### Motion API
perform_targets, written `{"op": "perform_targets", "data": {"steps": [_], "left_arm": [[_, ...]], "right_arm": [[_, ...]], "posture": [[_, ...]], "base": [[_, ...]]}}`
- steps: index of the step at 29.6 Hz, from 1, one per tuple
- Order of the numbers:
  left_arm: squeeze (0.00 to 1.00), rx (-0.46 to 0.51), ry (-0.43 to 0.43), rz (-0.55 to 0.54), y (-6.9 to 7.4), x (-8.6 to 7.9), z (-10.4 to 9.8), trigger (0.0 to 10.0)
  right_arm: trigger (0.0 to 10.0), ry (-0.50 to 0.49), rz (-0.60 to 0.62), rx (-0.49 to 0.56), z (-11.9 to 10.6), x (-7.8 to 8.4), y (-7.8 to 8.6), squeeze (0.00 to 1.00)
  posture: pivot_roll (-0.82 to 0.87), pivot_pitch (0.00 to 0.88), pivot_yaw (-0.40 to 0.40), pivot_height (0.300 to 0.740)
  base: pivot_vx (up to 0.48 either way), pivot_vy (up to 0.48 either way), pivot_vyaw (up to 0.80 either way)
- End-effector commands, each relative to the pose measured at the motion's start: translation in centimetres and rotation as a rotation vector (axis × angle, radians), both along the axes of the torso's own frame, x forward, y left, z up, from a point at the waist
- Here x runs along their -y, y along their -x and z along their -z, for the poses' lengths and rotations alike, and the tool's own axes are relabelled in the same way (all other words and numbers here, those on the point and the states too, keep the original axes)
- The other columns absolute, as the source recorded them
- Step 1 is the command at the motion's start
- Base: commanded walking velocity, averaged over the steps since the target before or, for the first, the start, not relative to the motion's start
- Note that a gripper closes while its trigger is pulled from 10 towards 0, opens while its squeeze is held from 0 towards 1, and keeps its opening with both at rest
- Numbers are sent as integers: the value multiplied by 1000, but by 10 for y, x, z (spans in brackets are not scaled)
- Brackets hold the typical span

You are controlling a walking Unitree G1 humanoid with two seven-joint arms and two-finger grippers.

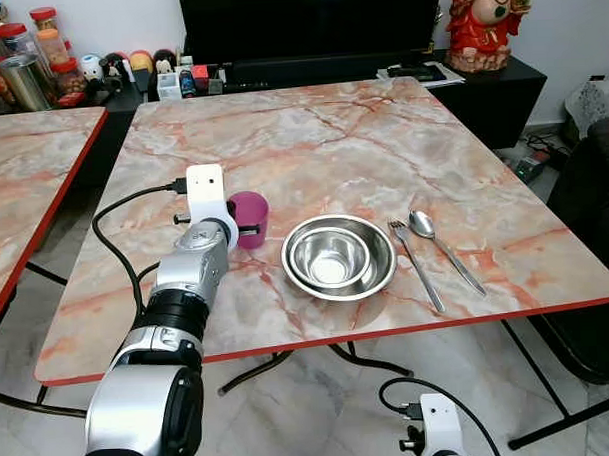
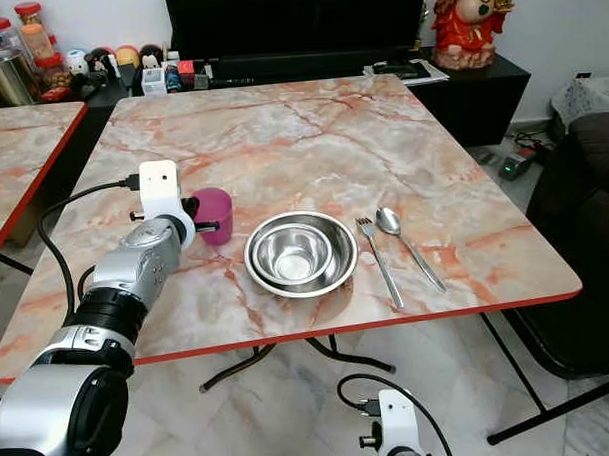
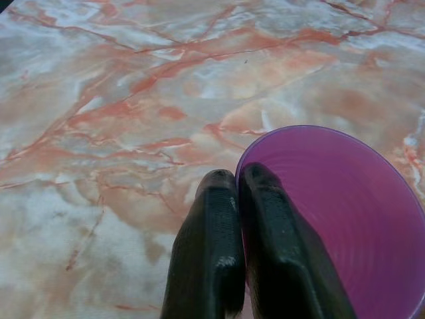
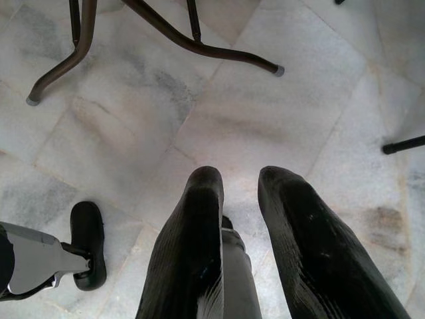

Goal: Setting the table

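A purple cup stands upright on the marble table, left of two nested steel bowls. My left gripper is shut on the cup's rim, one finger inside and one outside. A fork and a spoon lie side by side right of the bowls. My right gripper hangs low over the floor, open, with nothing between its fingers.
A second marble table stands at the left across a narrow gap. Behind is a dark cabinet with jars and a red statue. A dark seat is at the right. Table legs cross the tiled floor.
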State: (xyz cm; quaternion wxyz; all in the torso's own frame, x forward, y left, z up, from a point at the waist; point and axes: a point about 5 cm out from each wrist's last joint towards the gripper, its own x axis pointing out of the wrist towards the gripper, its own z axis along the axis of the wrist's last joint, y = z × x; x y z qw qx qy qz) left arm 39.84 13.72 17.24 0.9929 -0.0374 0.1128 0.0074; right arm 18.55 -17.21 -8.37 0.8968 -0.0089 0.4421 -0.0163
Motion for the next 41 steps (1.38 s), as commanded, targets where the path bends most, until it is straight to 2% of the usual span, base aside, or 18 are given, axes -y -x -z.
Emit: {"op": "perform_targets", "data": {"steps": [1,2,3,5,7,8,13,14,15,16,21,33,38,39,40,41], "left_arm": [[584,4,6,13,-2,3,-4,10000],[584,5,7,13,-2,3,-4,10000],[729,6,7,14,-2,3,-4,10000],[765,7,8,13,-2,3,-4,10000],[757,8,9,13,-2,3,-4,10000],[1000,11,5,16,-2,3,-5,10000],[1000,14,9,9,-2,3,-5,10000],[855,15,9,7,-2,3,-5,10000],[110,16,9,6,-2,3,-5,10000],[0,18,9,5,-3,2,-5,10000],[0,40,11,-10,-3,-1,-9,10000],[0,214,-55,-56,-1,-16,-33,10000],[0,381,-43,-114,9,-32,-45,10000],[0,381,-43,-114,9,-32,-45,10000],[0,438,-80,-159,16,-44,-47,10000],[0,479,-163,-195,22,-57,-49,10000]], "right_arm": [[10000,1,9,-1,0,0,1,0],[10000,1,9,-1,0,0,1,0],[10000,1,9,-1,0,0,1,0],[10000,0,9,-1,0,0,1,0],[10000,0,9,0,0,0,1,0],[10000,0,9,0,0,0,0,0],[10000,1,9,0,0,0,0,0],[10000,1,9,1,0,0,0,0],[10000,1,8,1,0,0,0,0],[10000,1,7,1,0,0,0,0],[10000,2,6,2,0,0,-1,0],[10000,3,1,6,-1,0,-2,0],[10000,0,4,10,-1,-1,-3,0],[10000,0,4,10,-1,-1,-3,0],[10000,0,4,12,-2,-1,-3,0],[10000,-1,6,13,-2,-1,-3,0]], "posture": [[3,0,9,701],[3,0,9,701],[4,0,9,701],[3,0,10,701],[3,0,9,701],[3,0,10,701],[3,0,9,701],[3,0,8,701],[4,0,7,701],[5,0,7,701],[5,0,4,701],[10,0,-2,701],[11,0,-4,701],[11,0,-4,701],[11,0,-4,701],[17,0,-5,701]], "base": [[0,0,0],[0,0,0],[0,0,0],[0,0,0],[0,0,0],[0,0,0],[0,0,0],[0,0,0],[0,0,0],[0,0,0],[0,0,0],[0,0,0],[0,0,0],[0,0,0],[0,0,0],[0,0,0]]}}
